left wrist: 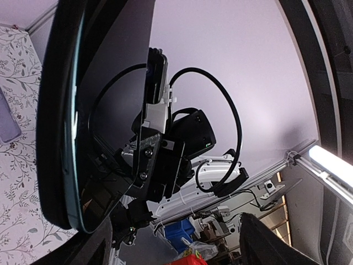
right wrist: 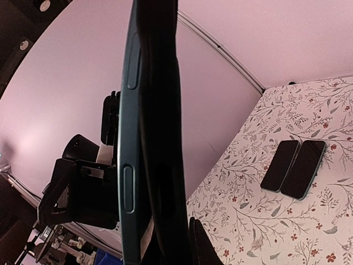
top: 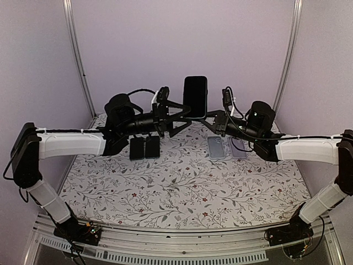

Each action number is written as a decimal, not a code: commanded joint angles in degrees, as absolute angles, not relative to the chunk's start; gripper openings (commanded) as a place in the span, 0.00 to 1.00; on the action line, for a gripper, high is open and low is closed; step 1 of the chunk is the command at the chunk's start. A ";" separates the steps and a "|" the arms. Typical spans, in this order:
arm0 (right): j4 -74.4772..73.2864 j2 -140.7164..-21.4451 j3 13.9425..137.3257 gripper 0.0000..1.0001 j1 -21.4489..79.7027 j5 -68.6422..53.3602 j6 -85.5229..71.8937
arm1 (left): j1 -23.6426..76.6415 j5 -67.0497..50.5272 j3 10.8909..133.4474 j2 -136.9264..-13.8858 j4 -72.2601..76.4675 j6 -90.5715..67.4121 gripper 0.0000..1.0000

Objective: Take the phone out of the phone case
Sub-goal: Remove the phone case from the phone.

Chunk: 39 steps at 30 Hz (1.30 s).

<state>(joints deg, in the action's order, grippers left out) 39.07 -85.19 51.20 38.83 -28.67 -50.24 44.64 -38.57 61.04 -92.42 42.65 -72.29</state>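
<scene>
Phone: stands upright in the air above the far middle of the desk, between the two arms, with a dark broad side turned to the top camera.
Phone case: sits on the phone. The right wrist view shows it edge-on as a dark teal side wall with two long button bumps, one high and one low.
Right fingers: clamped tight on the phone near its lower right corner. From the right wrist the phone runs up the middle of the view, thin edge toward the lens.
Left fingers: spread wide apart. The upper one reaches to the phone's lower left edge and the lower one hangs well below it. From the left wrist the phone fills the left side, with the right gripper and pale wall showing across the rest of the gap.
Contact on the left: whether the upper finger presses the case or only sits just beside it cannot be told.
Arms: both stretch inward from the sides, white forearms roughly level, fingertips meeting at the phone's lower end.
Dark phones: two lie flat side by side, touching, on the desk below the left wrist.
Pale slabs: two lie flat side by side below the right wrist. Whether they are cases or phones cannot be told.
Desk: covered with a white cloth printed with leafy sprigs and small red flowers.
</scene>
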 commanded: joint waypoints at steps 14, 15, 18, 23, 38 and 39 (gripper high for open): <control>46.12 -85.42 53.39 0.00 40.25 -29.97 -50.30 | 44.88 -34.98 60.76 -93.22 47.28 -74.21 0.80; 46.14 -85.43 53.36 0.00 40.33 -29.89 -50.19 | 44.88 -34.57 60.29 -93.11 48.38 -74.54 0.80; 46.22 -85.50 53.27 0.00 40.88 -29.81 -49.77 | 44.82 -33.54 58.93 -92.99 52.11 -76.15 0.80; 46.72 -85.50 52.68 0.00 41.87 -29.24 -48.59 | 44.82 -30.74 56.32 -93.02 58.94 -79.15 0.78; 60.24 -87.67 47.84 0.00 43.32 -28.44 -50.12 | 46.73 -22.94 52.95 -95.04 71.41 -84.84 0.68; 60.62 -88.05 47.93 0.00 43.45 -28.32 -50.38 | 46.75 -22.68 53.04 -95.08 71.37 -84.82 0.68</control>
